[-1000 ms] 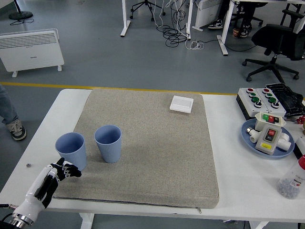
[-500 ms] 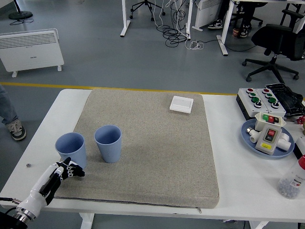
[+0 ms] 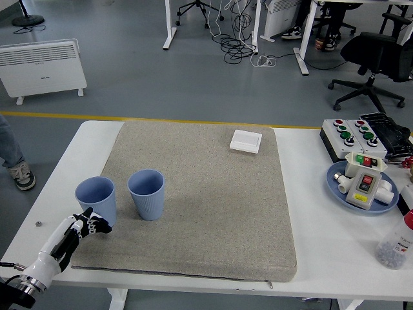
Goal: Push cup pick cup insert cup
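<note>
**Operator:** Report the position of the task objects.

**Inspector:** Two blue cups stand upright on the grey mat (image 3: 213, 194), toward its left side; the left cup (image 3: 97, 199) sits near the mat's left edge; the right cup (image 3: 146, 193) stands just beside it, with a narrow gap between them; neither is nested in the other; both openings face up and look empty.

**Operator:** Report the hand status.

**Inspector:** The left hand (image 3: 90, 223) enters from the lower left corner and sits low at the near side of the left cup, at its base; the fingers (image 3: 100, 225) are curled together and clamp nothing; whether they touch the cup wall cannot be told from this view; the right hand is out of view.

**Operator:** Assess progress.

**Inspector:** Judged from the layout, the task is at an early stage; the push may be under way or about to start, since the hand is placed against the cup's lower part; pick and insert remain undone, as both cups rest on the mat and are separate.

**Operator:** Other items?

**Inspector:** A white square pad (image 3: 246, 140) lies at the mat's far edge; a blue dish (image 3: 335, 177) with switch boxes sits well apart at the right; none obstruct the cups.
</note>
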`<action>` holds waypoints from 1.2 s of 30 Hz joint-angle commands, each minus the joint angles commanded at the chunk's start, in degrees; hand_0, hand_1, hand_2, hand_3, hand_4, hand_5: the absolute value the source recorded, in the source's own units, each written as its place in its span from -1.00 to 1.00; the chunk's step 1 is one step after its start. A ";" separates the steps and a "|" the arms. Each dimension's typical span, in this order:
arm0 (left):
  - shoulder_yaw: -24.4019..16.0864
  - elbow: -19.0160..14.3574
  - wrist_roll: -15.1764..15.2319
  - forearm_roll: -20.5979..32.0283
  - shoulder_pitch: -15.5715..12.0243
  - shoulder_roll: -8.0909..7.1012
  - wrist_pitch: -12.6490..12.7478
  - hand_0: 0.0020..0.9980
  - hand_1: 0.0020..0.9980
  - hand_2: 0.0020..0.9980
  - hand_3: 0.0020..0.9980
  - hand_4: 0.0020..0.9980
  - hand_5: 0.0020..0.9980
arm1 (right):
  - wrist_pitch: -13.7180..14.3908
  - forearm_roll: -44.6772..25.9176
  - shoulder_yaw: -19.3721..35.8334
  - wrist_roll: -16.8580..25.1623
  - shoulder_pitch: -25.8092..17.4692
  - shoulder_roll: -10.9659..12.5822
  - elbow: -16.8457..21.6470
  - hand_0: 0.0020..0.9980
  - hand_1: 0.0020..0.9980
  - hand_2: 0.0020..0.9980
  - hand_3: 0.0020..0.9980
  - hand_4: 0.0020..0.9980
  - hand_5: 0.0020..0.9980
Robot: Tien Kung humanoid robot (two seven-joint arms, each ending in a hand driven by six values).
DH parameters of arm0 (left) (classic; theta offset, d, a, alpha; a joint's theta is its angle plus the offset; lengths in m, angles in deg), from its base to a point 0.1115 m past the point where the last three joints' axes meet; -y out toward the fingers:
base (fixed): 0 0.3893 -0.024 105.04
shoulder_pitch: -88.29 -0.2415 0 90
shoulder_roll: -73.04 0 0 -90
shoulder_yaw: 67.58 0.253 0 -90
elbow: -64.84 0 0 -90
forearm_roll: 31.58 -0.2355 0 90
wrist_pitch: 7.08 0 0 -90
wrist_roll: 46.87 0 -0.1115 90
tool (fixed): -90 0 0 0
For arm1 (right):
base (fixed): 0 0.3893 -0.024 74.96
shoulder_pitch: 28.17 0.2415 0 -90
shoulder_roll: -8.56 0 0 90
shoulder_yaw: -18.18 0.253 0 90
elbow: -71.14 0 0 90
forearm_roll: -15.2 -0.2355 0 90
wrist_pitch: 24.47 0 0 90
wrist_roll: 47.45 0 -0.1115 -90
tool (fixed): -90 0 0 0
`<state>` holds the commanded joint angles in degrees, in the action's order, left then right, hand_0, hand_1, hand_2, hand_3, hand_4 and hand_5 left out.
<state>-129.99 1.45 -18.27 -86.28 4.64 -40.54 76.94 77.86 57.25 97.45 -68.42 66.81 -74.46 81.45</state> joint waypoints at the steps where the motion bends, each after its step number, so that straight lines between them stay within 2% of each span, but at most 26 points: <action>1: 0.08 0.38 0.04 -0.07 0.17 -0.03 -0.02 0.18 0.04 -0.03 -0.13 0.12 1.00 | 0.00 0.07 -0.02 0.00 0.02 -0.01 0.00 0.36 0.18 0.20 0.16 -0.76 0.08; 6: 0.33 1.76 0.22 -0.08 0.86 0.11 -0.04 0.18 0.04 -0.03 -0.13 0.11 1.00 | 0.04 -0.16 -0.28 0.09 0.02 -0.03 0.00 0.36 0.18 0.20 0.17 -0.75 0.09; 18: -0.31 3.75 0.45 0.14 2.39 1.71 0.10 0.23 0.04 -0.03 -0.13 0.11 1.00 | 0.20 -0.38 -0.53 0.12 0.05 -0.14 0.00 0.36 0.18 0.20 0.16 -0.75 0.09; 36: 0.85 6.96 -0.36 0.13 6.64 2.67 0.49 0.27 0.04 -0.03 -0.13 0.10 1.00 | 0.15 -0.05 -0.59 -0.03 0.12 -0.34 0.00 0.36 0.18 0.20 0.17 -0.75 0.08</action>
<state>-129.14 8.41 -18.63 -86.14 11.27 -37.88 77.43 78.01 57.19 96.86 -68.45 66.93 -74.80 81.45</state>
